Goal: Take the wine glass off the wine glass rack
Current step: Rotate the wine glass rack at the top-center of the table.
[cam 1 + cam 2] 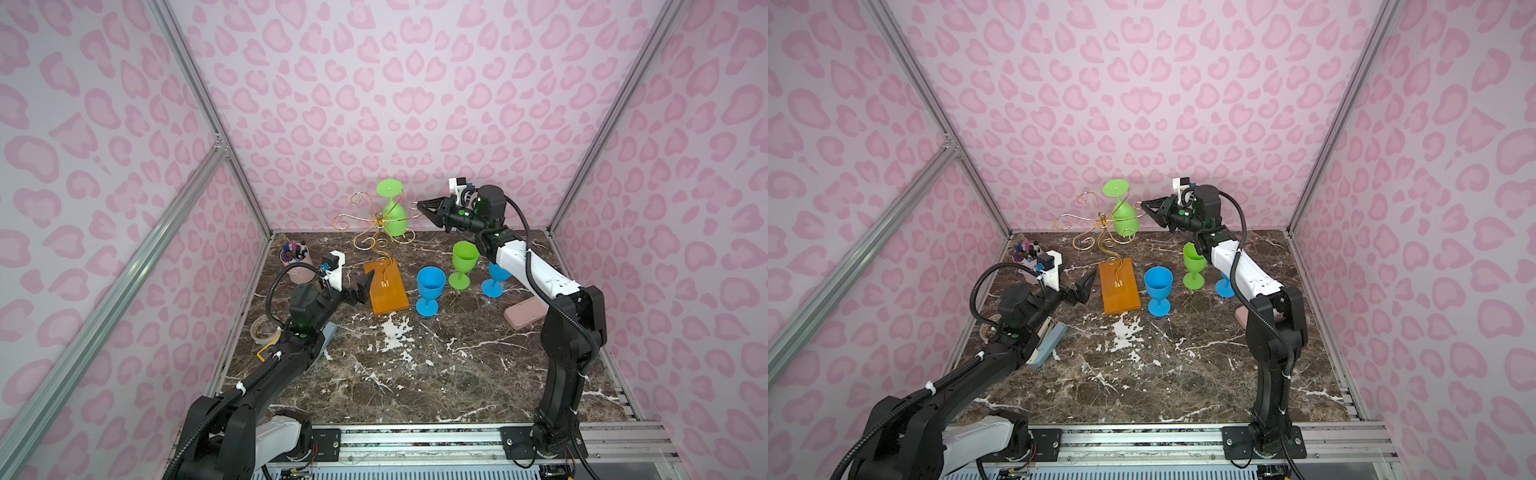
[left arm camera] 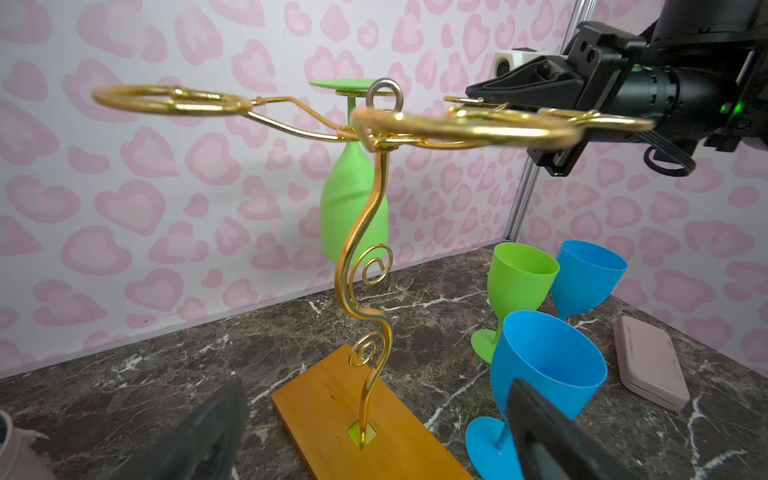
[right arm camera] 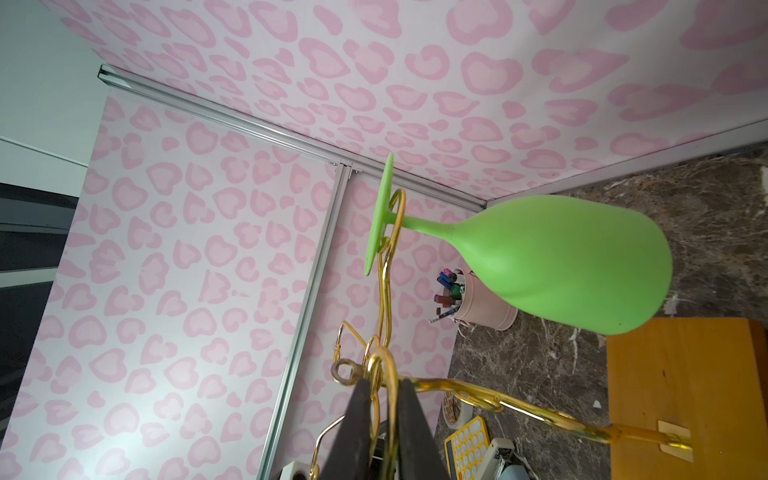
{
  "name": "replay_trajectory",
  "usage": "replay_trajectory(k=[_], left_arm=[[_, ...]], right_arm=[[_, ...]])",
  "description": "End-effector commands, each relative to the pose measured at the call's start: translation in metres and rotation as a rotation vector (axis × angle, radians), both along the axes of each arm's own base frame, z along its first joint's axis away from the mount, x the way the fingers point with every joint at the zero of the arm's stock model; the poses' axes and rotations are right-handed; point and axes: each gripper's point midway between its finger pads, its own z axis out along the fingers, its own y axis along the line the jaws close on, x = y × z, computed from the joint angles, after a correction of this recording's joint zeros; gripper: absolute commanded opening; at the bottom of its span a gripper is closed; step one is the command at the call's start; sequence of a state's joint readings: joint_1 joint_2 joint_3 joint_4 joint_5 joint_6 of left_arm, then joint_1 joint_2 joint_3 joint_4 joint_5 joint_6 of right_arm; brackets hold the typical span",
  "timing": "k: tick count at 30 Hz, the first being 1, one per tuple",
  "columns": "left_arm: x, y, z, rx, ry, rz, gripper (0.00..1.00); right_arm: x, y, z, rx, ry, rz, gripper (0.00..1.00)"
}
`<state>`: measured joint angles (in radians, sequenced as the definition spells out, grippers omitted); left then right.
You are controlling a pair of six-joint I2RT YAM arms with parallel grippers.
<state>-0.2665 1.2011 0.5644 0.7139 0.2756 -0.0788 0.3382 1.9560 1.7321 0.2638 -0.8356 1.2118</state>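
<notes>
A green wine glass [image 1: 394,212] [image 1: 1126,218] hangs upside down by its foot from a far arm of the wine glass rack, whose gold wire stem rises from an orange wooden base [image 1: 388,293] [image 1: 1119,289]. The wine glass [image 3: 561,262] hangs apart from my right gripper [image 1: 420,204] [image 3: 381,380], which is shut on a gold scroll arm on the rack's right side. My left gripper [image 1: 365,286] [image 2: 370,440] stands open, raised in the air short of the rack, with nothing between its fingers [image 2: 199,436].
Right of the base stand a blue glass [image 1: 430,289], a green glass [image 1: 463,262] and another blue glass [image 1: 494,282] partly behind my right arm. A pink case [image 1: 523,316] lies further right. A pink pen cup [image 1: 297,262], tape roll [image 1: 262,328] and yellow calculator [image 1: 266,351] sit along the left edge.
</notes>
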Motion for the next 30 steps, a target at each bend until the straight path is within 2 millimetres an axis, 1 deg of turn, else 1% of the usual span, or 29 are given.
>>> replay_trajectory(k=[1, 4, 8, 11, 13, 16, 18, 21, 25, 30], left_arm=[[0.010, -0.001, 0.014, -0.031, -0.048, 0.007, 0.99], [0.022, -0.004, 0.011, -0.031, -0.045, 0.002, 1.00], [0.038, -0.005, 0.010, -0.045, -0.046, 0.004, 0.96], [0.049, -0.002, 0.012, -0.078, -0.059, 0.003, 0.95], [0.057, -0.003, 0.010, -0.087, -0.055, -0.008, 0.94], [0.061, -0.009, 0.007, -0.079, -0.063, -0.044, 0.94], [0.062, -0.013, 0.004, -0.078, -0.067, -0.068, 0.94], [0.064, -0.018, 0.002, -0.073, -0.066, -0.096, 0.93], [0.062, -0.027, 0.004, -0.066, -0.076, -0.160, 0.93], [0.075, -0.026, 0.001, -0.094, -0.052, -0.175, 0.91]], right_arm=[[0.001, 0.003, 0.010, 0.005, -0.089, 0.009, 0.13], [0.002, 0.003, 0.010, 0.005, -0.090, 0.006, 0.14], [0.002, 0.003, 0.012, 0.008, -0.097, 0.005, 0.16], [0.002, 0.004, 0.014, 0.010, -0.104, 0.008, 0.21], [0.000, 0.004, 0.017, 0.012, -0.110, 0.012, 0.27], [-0.002, 0.002, 0.020, 0.009, -0.121, 0.014, 0.35], [-0.003, 0.001, 0.022, 0.006, -0.127, 0.015, 0.38], [-0.006, -0.002, 0.026, 0.006, -0.137, 0.012, 0.40], [-0.008, -0.006, 0.028, 0.005, -0.142, 0.014, 0.41], [-0.011, -0.011, 0.028, 0.009, -0.148, 0.021, 0.42]])
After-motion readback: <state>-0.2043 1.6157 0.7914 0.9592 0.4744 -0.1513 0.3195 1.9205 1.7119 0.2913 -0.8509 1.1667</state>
